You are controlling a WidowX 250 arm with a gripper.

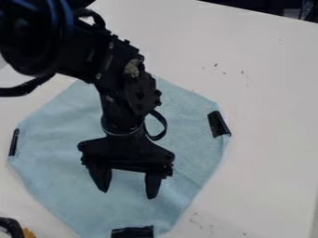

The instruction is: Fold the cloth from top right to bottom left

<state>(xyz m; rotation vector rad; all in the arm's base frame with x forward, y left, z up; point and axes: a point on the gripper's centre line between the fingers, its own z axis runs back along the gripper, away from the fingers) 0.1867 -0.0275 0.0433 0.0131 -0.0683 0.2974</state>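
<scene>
Pinching cloth (pixel 192 139) shallowly at top-right margin should limit creasing (thin stuff, probably). Gripper (pixel 128 195) above it, fingers parted; cloth flat, well in from far edge of table (pixel 267 69).

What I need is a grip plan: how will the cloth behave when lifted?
The cloth will probably hang floppy, as soft creases show in it. It looks thin, so likely light for its spread. Near the black strip at its right, it may bend less readily.

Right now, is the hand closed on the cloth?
No, the hand is open, its two fingers well apart over the spread-out cloth.
</scene>
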